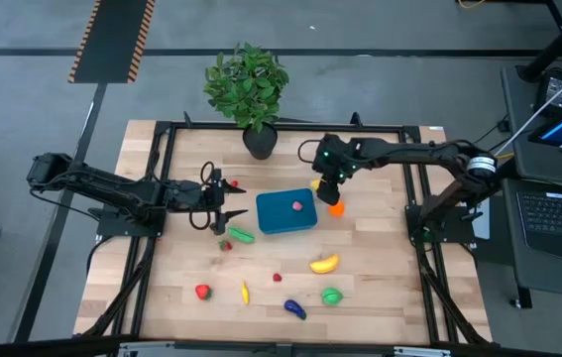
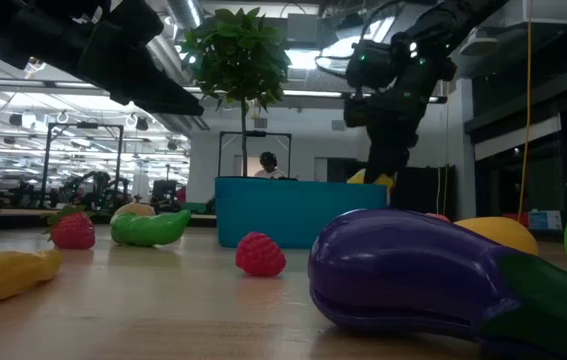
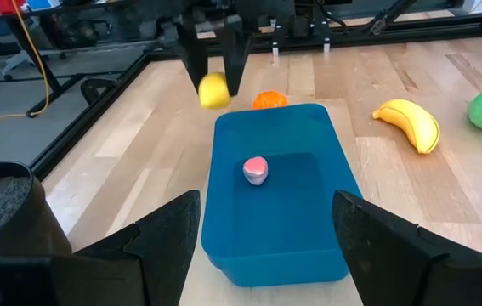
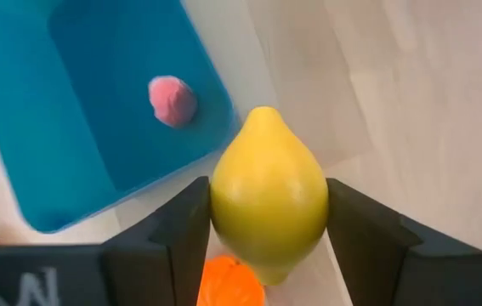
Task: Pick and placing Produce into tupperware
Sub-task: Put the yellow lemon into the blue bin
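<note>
The right hand (image 4: 268,246) is clamped on a yellow lemon (image 4: 268,204), raised above the bench (image 1: 380,288) just beyond the 3 o'clock end of the teal tupperware (image 1: 279,220), with an orange fruit (image 1: 336,209) lying right below it. The likely slip, as I judge it, is a release too soon: the lemon hangs outside the rim, so it would drop onto the orange or the bench and roll, and its smooth rounded skin could also squirt from the fingers on the way across. The left hand (image 3: 266,246) waits at the tupperware's 9 o'clock end, fingers spread wide and empty, high enough to pass over the wall if it pushes forward. Counting: one tupperware, with one pink piece (image 1: 298,206) inside; one lemon in the grip; and on the bench one orange, one green pepper (image 1: 240,235), one banana (image 1: 324,264), one round green piece (image 1: 332,296), one purple eggplant (image 1: 294,309), one small yellow piece (image 1: 245,293) and four small red pieces that I can make out, plus one potted plant (image 1: 249,87) at 12 o'clock.
</note>
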Robot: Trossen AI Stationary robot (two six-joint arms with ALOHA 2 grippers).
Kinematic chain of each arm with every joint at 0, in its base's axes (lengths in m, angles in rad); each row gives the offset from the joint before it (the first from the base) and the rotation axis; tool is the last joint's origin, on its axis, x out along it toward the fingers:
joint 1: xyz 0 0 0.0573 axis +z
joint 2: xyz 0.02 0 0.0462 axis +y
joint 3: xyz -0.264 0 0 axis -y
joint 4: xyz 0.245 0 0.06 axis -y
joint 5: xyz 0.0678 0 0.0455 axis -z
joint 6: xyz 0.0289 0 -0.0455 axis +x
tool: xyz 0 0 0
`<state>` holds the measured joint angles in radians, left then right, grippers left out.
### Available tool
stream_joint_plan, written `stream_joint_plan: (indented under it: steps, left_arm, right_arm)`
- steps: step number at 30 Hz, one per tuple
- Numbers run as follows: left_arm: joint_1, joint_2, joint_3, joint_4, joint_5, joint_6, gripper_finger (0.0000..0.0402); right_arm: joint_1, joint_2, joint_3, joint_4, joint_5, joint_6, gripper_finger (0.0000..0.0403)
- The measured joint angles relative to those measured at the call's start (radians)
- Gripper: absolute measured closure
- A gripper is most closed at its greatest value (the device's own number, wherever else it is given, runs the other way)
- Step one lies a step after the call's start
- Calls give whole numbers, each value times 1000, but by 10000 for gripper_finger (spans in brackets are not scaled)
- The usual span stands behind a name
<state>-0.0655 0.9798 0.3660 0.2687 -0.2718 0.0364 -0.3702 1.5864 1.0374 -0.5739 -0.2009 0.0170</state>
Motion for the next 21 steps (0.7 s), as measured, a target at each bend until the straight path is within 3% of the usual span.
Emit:
stream_joint_plan:
  steps: [12,21]
  left_arm:
    - [0,0,0,1,0,-1,140]
    - [0,0,0,4,-1,-1,140]
  right_arm:
    - [0,-274,-5,-36,28,-54,197]
    - [0,-502,-182,76,50,-51,197]
